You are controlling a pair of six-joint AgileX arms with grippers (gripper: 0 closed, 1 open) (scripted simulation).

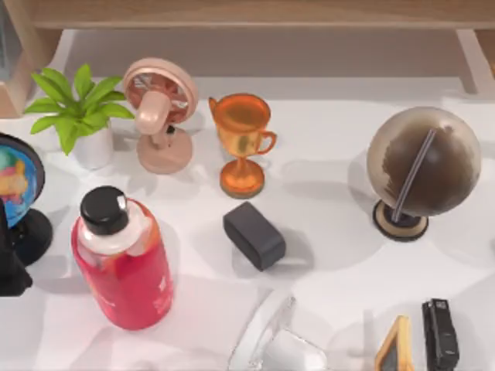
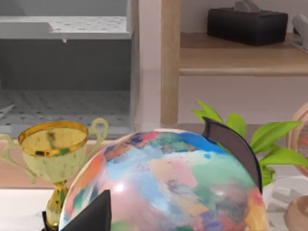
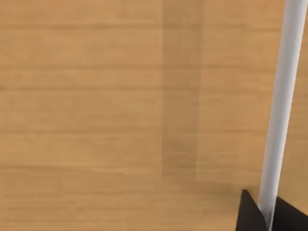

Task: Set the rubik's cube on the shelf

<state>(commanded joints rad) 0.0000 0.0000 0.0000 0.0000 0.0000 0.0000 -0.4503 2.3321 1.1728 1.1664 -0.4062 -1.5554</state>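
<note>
The white bench (image 1: 332,193) is carrying an orange trophy (image 1: 242,143), a dark grey block (image 1: 254,235) and a brown globe (image 1: 421,162), with the light-brown shelf (image 1: 247,14) running along its far edge. The right hand (image 3: 267,217) is hanging close against light-brown wood, and the left arm (image 1: 9,267) is sitting at the bench's left edge. I cannot tell whether either hand is open or closed, nor where the rubik's cube is lying.

Along the tabletop's (image 1: 325,100) far edge, the shelf (image 1: 247,14) is showing pale, matt wood grain, and our right wrist view is facing the same smooth timber. The white tabletop is looking matt. The orange trophy (image 1: 242,143) is gleaming like glossy translucent plastic, the red bottle (image 1: 124,259) is shining under its matt black cap, and the dark grey block (image 1: 254,235) is looking dull and smooth. The brown globe (image 1: 422,161) is catching a soft sheen.
</note>
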